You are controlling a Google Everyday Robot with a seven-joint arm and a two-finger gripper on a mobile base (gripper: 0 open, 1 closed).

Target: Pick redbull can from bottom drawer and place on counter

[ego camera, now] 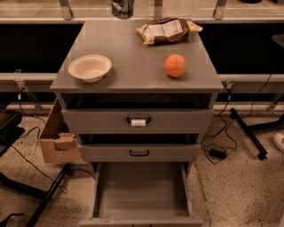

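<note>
The redbull can (122, 8) is held up above the worktop (133, 71). The claw is outside the view, probably above the can, and is shut on it.

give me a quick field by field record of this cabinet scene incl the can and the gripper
gripper: not in view
redbull can: at the top edge of the picture, held up above the counter, upper part cut off
counter: holds white bowl front left, orange ball right, snack bag back right
bottom drawer: pulled out, no can in it
cardboard box: against the cabinet's left side
</note>
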